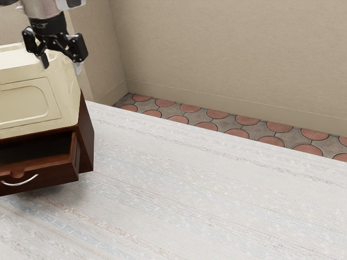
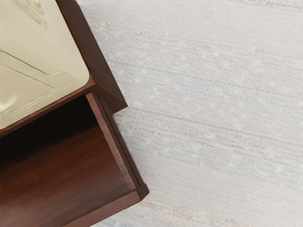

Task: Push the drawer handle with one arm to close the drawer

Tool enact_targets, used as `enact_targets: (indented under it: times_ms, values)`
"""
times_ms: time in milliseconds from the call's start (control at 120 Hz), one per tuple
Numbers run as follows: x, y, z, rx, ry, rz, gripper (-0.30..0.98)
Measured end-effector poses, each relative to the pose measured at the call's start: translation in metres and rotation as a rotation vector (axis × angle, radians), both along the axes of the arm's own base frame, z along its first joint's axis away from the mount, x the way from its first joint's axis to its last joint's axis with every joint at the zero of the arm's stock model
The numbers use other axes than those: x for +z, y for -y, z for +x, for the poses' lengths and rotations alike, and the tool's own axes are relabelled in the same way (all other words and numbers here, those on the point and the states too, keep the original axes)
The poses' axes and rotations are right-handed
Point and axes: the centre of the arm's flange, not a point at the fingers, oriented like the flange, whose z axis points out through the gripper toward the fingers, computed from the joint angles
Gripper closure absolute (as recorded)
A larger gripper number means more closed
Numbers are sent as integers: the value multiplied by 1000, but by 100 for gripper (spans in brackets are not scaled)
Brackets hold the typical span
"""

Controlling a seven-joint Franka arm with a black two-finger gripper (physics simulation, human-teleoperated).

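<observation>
Drawer handle [image 1: 19, 184]: a curved silver pull on the drawer's front, toward seven o'clock from the jaws in the exterior view, well apart from them and lower down.
Gripper [image 1: 61, 64]: black, pointing downward at about eleven o'clock in the exterior view; its two jaws stand wide apart, with nothing held between them. They are over or beside the far part of the cream top [image 1: 24, 103]; which of these, I cannot tell.
Drawer [image 1: 54, 173]: open, sticking out past the cabinet's front toward six o'clock in the exterior view; the wrist view shows its inside, a side wall and a front corner beyond the cabinet's corner.
Count: one dark brown wooden cabinet [image 1: 86, 149], one drawer, one handle, one gripper.
Edges: the exterior view's left edge cuts off part of cabinet and drawer; the far rim of the tabletop [image 1: 217, 200] slants from ten o'clock to three o'clock, with patterned floor tiles [image 1: 237, 133] and a beige wall [image 1: 233, 54] beyond.
Room: pale tabletop stretches from the cabinet toward three, four and five o'clock, and continues before the drawer's front.
</observation>
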Motion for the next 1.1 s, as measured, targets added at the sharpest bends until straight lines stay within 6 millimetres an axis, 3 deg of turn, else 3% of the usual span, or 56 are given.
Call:
enact_targets:
  times_ms: [75, 167, 208, 267, 342, 408, 525, 658, 800, 908, 1100]
  values:
    - [2, 0, 4, 17, 5, 13, 0]
    - [-11, -12, -10, 50, -13, 12, 0]
    - [-11, -25, -36, 70, -4, -1, 0]
    - [-19, -55, -89, 142, 9, -27, 0]
    - [-75, -92, -149, 269, -30, -65, 0]
    - [-104, -98, -168, 314, -41, -79, 16]
    - [-135, -97, -174, 371, -53, -90, 46]
    - [-188, -100, -169, 446, -85, -109, 64]
    - [-227, -105, -157, 506, -91, -119, 72]
    - [-258, -109, -167, 558, -87, -128, 75]
    - [-276, -111, -173, 571, -54, -98, 77]
